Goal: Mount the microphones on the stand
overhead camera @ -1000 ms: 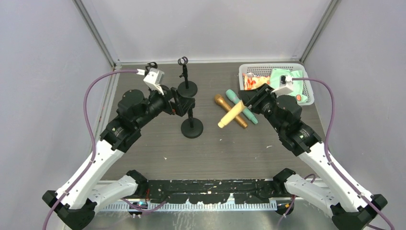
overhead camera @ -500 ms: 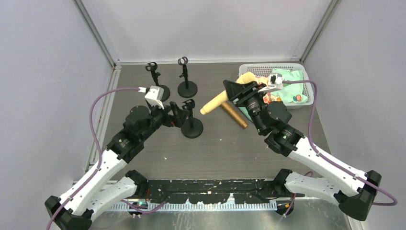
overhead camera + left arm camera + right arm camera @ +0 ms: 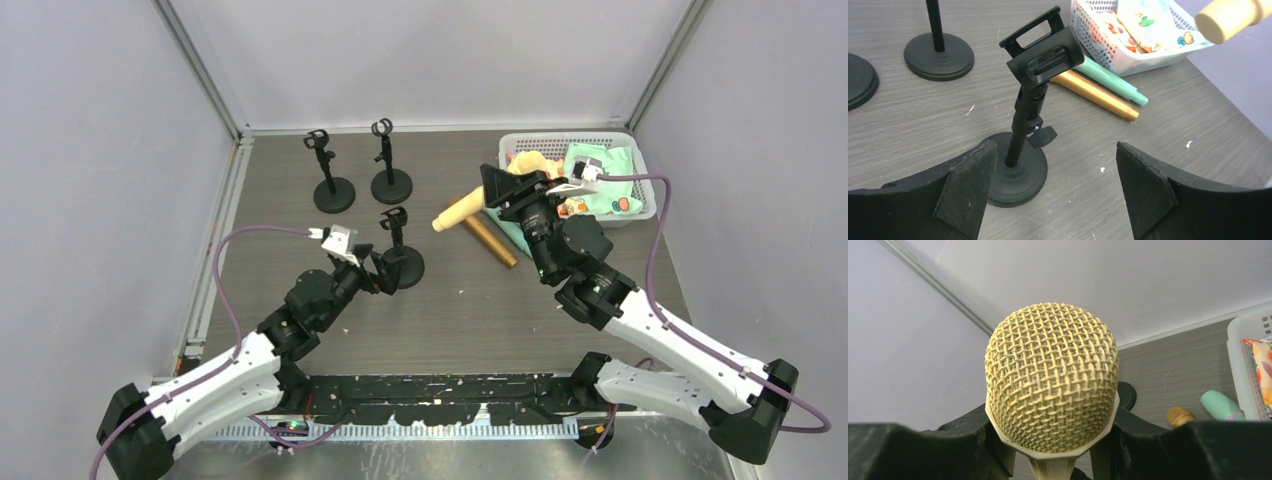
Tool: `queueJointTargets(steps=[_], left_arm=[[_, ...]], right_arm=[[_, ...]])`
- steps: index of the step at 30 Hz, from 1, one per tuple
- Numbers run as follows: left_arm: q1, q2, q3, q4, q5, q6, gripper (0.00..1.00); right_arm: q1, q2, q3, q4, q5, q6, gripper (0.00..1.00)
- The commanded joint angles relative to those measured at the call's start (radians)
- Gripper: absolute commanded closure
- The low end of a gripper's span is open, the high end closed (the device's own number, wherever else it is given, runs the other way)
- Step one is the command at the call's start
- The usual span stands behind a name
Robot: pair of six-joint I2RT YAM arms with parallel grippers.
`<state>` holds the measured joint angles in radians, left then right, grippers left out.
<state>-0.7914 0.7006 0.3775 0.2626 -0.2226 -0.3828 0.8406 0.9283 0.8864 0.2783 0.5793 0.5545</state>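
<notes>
My right gripper (image 3: 512, 187) is shut on the cream-yellow microphone (image 3: 462, 207), gripped just below its mesh head (image 3: 1050, 375) and held above the table, handle end pointing left toward the stands. The golden-brown microphone (image 3: 1095, 92) and the mint-green microphone (image 3: 1110, 82) lie side by side on the table by the basket. The nearest stand (image 3: 1020, 135) is upright with an empty clip (image 3: 1040, 55). My left gripper (image 3: 1055, 150) is open, level with the clip on the near side of that stand, its fingers apart from it.
Two more black stands (image 3: 330, 185) (image 3: 388, 175) with empty clips are at the back left. A white basket (image 3: 625, 140) holding cloth sits at the back right corner. Grey walls enclose the table on three sides.
My right gripper lifted the cream-yellow microphone off the other two and swung its handle toward the stands. The left arm came down beside the nearest stand, still open.
</notes>
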Motion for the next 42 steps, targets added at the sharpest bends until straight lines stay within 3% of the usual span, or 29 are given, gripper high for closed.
queueJointTargets(steps=[1,8,16,26,28,33,36,38,42], left_arm=[[-0.033,0.093,-0.049,0.382,-0.138,0.117,0.11],[-0.051,0.345,-0.021,0.626,-0.275,0.214,0.17],[-0.051,0.549,0.023,0.805,-0.350,0.228,0.32],[-0.051,0.689,0.075,0.877,-0.345,0.225,0.41],[-0.051,0.705,0.081,0.877,-0.343,0.221,0.47],[-0.051,0.712,0.084,0.836,-0.301,0.179,0.66],[-0.051,0.700,0.084,0.797,-0.242,0.160,0.72],[-0.051,0.687,0.090,0.755,-0.164,0.150,0.74],[-0.051,0.657,0.144,0.614,0.050,0.133,0.91]], right_arm=[[0.003,-0.052,-0.013,0.014,0.037,-0.021,0.99],[0.001,-0.081,-0.020,-0.025,0.043,-0.039,0.99],[-0.001,-0.103,-0.011,-0.062,0.049,-0.058,0.99],[-0.007,-0.122,0.002,-0.105,0.051,-0.076,0.99],[-0.009,-0.125,0.005,-0.110,0.053,-0.081,0.99],[-0.009,-0.133,0.006,-0.116,0.059,-0.091,0.99],[-0.008,-0.145,0.003,-0.118,0.063,-0.100,0.99],[-0.010,-0.157,-0.003,-0.113,0.053,-0.123,0.99],[-0.010,-0.196,-0.029,-0.074,-0.030,-0.207,0.99]])
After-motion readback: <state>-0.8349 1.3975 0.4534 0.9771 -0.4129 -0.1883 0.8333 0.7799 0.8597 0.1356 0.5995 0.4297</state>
